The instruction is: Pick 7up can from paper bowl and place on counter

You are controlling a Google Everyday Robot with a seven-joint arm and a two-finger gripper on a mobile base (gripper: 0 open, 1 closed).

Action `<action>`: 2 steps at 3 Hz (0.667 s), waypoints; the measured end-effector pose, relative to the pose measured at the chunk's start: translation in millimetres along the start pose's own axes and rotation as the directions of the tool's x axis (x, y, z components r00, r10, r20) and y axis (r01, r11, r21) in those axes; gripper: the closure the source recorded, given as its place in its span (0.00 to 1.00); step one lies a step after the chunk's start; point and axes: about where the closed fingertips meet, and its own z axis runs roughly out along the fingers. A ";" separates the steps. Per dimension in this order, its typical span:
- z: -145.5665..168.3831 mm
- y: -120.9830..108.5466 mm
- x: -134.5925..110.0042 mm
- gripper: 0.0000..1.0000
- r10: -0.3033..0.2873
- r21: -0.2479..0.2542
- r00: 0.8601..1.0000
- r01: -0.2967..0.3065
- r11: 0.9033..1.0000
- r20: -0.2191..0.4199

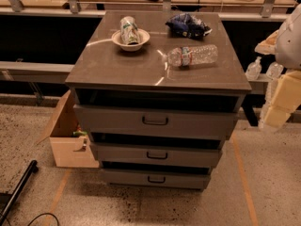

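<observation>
**Can Lay in the Bowl, Gripper Waited at the Right Side**

The 7up can (129, 30) lay tilted inside the paper bowl (142, 39), with its upper end rising over the rim. The bowl stood on the far left part of the counter (117, 69), not touching anything else there.

A clear plastic water bottle (193, 55) with a red-blue label lay on its side on the right half of the counter, apart from the bowl. Behind the bottle, near the far right corner, was a crumpled dark blue snack bag (188, 25).

The gripper (281, 102) was at the right edge of the view, beside the cabinet and higher than the counter top, well apart from the can and the bowl. It held nothing that could be seen. It was spread wide open, though only pale yellow parts of it showed and part was cut off by the edge.

Under the counter, the grey cabinet had three drawers (155, 121), each with a dark handle, and each was pulled out a little. On the speckled floor to the left of the cabinet stood an open cardboard box (70, 149). A small clear pump bottle (254, 69) stood on a shelf behind the cabinet at the right.
</observation>
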 end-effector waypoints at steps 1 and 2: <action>0.0 0.0 0.0 0.00 0.000 0.000 1.000 0.000 1.000 0.000; 10.7 -11.6 -1.5 0.00 0.053 0.026 0.995 -0.055 0.998 0.080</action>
